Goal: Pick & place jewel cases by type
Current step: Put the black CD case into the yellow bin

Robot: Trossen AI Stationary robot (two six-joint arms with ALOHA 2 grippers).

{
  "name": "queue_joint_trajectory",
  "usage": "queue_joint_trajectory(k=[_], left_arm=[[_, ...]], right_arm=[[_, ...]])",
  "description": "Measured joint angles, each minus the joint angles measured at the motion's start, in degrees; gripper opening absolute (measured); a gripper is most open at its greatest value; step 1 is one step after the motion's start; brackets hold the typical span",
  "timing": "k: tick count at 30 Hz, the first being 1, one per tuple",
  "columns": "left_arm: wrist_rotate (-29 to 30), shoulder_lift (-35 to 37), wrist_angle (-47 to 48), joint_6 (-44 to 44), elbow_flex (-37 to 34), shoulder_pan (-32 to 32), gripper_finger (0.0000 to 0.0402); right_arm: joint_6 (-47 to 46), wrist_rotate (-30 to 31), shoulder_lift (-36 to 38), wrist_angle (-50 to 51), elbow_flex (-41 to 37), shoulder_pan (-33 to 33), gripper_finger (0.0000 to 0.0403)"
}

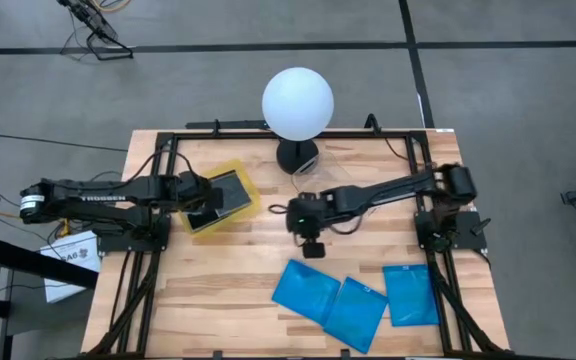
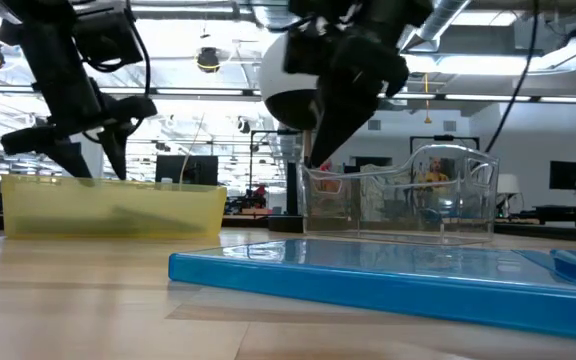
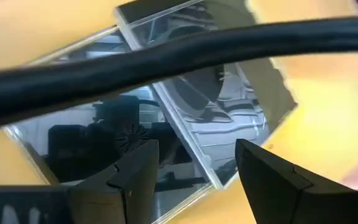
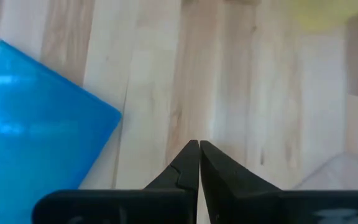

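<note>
Progress partial: grey cases (image 3: 185,124) lie in yellow tray (image 1: 245,178) under wide left hand (image 3: 194,174); three blue cases (image 1: 353,295) remain at worktop's six o'clock, right hand (image 4: 199,149) pinched empty.

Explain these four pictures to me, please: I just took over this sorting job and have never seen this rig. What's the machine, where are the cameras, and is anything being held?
Two dark robot arms work at a wooden table. One camera looks down from overhead, one sits at table height, and one rides on each wrist.

The left tool hangs open over the yellow tray, which holds grey cases with clear faces. It grips nothing.

The right tool is shut and empty, over bare wood mid-table near three blue cases lying along the front edge.

Behind are a clear tray and a white ball lamp.
</note>
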State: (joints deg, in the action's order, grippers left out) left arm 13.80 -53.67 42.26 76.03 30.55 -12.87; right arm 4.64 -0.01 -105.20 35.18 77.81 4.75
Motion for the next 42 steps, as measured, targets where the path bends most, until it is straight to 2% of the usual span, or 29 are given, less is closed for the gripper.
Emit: queue_joint_trajectory(k=[6, 12, 19, 32, 42], left_arm=[[0.1, -3.2, -2.3, 3.5, -1.0, -0.1, 0.0208], [-0.6, -9.3, -6.2, 4.5, -1.0, -1.4, 0.0208], [-1.8, -13.0, -10.6, 7.2, -1.0, -2.5, 0.0208], [-1.5, -13.3, -17.7, 11.3, -0.9, -2.6, 0.0208], [-4.5, -20.5, -24.3, 7.0, 0.4, -5.1, 0.0207]], right_arm=[[-2.7, 0.1, 8.0, -6.3, -8.8, 0.0, 0.0008], [-4.6, 0.2, 11.3, -7.8, -12.7, 0.0, 0.0008], [-4.6, 0.3, 11.3, -8.6, -12.9, 0.5, 0.0008], [-3.6, 0.2, 11.3, -11.3, -12.9, 0.5, 0.0008], [-3.6, 0.1, 11.3, -11.7, -12.9, 0.5, 0.0008]])
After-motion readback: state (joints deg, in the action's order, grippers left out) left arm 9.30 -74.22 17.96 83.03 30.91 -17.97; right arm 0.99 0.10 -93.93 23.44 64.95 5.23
